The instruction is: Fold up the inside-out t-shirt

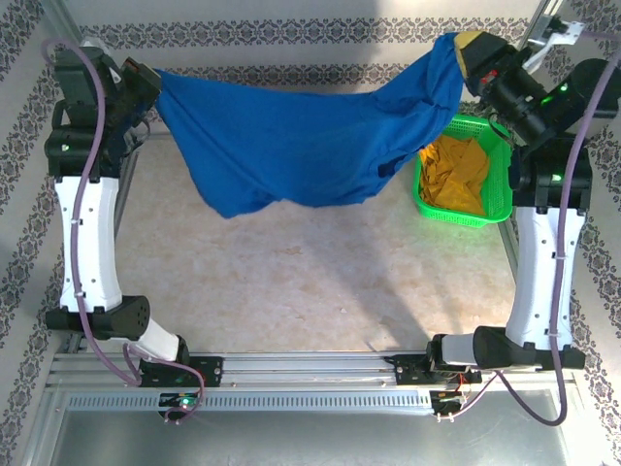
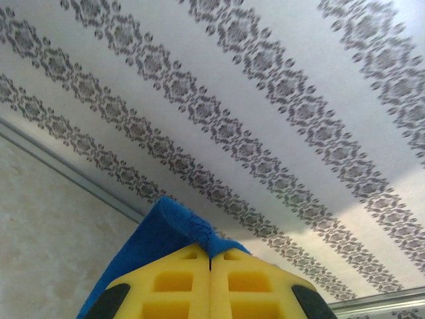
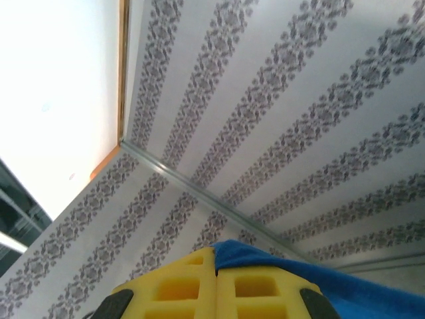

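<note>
Both ends of your blue t-shirt (image 1: 291,136) are pinched tight: the left gripper (image 1: 147,85) squeezes the far-left end, the right gripper (image 1: 464,50) the far-right end. It sags between them, hiding a corner of the green basket (image 1: 456,217).

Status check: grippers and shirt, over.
Left gripper, right gripper both shut on t-shirt. It hangs stretched between them above table. Green basket at right.

- worktop (image 1: 291,282): pale beige, marbled, metal rails along its edges
- green basket (image 1: 497,194): stands at far right corner
- mustard-yellow garment (image 1: 456,170): crumpled inside basket
</note>
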Controlling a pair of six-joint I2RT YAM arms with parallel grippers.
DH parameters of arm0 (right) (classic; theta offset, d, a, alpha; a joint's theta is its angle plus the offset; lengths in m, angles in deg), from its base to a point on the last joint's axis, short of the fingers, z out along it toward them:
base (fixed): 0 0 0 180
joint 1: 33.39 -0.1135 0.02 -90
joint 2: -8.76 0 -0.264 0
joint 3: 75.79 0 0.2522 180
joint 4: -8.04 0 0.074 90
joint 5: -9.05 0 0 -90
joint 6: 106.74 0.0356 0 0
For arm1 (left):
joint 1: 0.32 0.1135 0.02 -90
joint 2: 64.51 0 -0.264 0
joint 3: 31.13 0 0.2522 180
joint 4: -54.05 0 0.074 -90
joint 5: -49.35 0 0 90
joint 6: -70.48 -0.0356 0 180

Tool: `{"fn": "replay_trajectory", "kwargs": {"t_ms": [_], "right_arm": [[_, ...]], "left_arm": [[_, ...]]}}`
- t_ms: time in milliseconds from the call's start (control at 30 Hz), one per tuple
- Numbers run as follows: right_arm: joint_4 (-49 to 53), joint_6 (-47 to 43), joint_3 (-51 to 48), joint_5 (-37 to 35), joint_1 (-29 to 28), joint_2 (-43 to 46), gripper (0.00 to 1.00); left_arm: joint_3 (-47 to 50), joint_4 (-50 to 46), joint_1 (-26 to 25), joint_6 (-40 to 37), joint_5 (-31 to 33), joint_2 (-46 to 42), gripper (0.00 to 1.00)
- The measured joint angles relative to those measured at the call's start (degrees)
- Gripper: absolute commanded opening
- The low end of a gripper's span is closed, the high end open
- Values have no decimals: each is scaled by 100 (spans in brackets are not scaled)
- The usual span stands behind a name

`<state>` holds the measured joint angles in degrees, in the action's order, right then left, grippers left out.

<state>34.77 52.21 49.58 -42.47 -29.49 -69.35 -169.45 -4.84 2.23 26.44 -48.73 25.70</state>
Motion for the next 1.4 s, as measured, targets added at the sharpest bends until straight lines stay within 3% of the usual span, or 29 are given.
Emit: {"fn": "replay_trajectory", "kwargs": {"t_ms": [133,233,333,400,500,600,767,867,933,1133,1300,1400], "right_arm": [[-35,-142,192,0,-350,-730,0],[83,-275,866,-11,-492,-1792,0],[389,-302,2428,20,-560,-3268,0],[614,-151,4054,59,-568,-4441,0],[616,343,5895,70,-584,-5702,0],[498,619,5866,87,-579,-5748,0],[264,387,4339,149,-579,-4507,0],[184,-37,3757,385,-601,-3683,0],[26,-374,2778,511,-669,-2848,0],[-944,-1333,-2706,463,-1150,140,0],[-986,-1853,-6891,-271,-1228,903,0],[-415,-2011,-8478,-675,-1226,1257,0]], "left_arm": [[-138,96,11,22,-186,1003,0],[-887,-42,15,20,-254,2223,0],[-2498,-337,26,61,-271,3646,0],[-3504,-402,59,227,-313,4358,0],[-3722,-385,190,522,-378,4448,0],[-3720,-289,356,645,-385,4148,0],[-3504,-256,494,564,-446,3084,0],[-2540,-136,431,234,-546,1910,0],[-1204,155,337,-2,-560,890,0],[4505,1563,151,-181,-557,-2251,0],[8148,1921,-271,-61,-501,-3252,0],[9403,1856,-756,72,-369,-3821,1]]}}
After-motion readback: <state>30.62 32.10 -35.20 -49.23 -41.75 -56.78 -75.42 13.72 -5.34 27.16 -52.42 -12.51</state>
